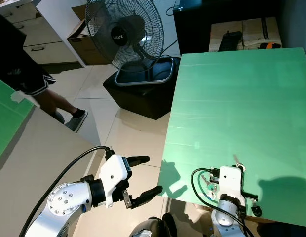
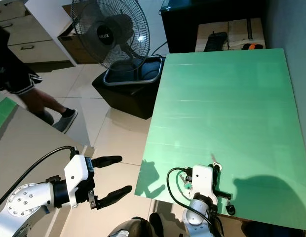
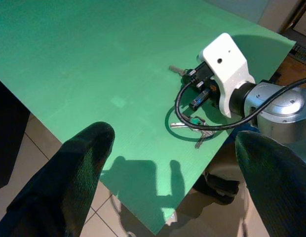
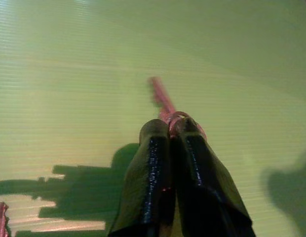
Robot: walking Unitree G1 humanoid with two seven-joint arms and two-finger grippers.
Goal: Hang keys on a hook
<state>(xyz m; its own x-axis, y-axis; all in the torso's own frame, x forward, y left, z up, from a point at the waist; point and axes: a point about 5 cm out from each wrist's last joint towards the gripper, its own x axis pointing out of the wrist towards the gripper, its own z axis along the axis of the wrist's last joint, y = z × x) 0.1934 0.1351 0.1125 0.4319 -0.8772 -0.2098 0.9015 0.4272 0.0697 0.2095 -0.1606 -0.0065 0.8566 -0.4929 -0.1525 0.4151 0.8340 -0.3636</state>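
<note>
A green board (image 1: 242, 98) lies flat on my right. At its near edge my right gripper (image 4: 170, 126) is shut on a small ring with one key (image 4: 160, 96) sticking out past the fingertips; the same key (image 1: 236, 160) rests low on the board. A bunch of keys (image 3: 191, 126) with a green tag lies on the board beside the right wrist, under its black cable (image 1: 197, 180). My left gripper (image 1: 145, 175) is open with nothing in it, over the tiled floor just left of the board's near corner.
A standing fan (image 1: 124, 34) rises from a black block (image 1: 143, 91) beyond the board's left edge. A person's legs (image 1: 49, 98) are at the far left beside a beige counter (image 1: 39, 158). Cardboard boxes (image 1: 247, 32) sit behind the board.
</note>
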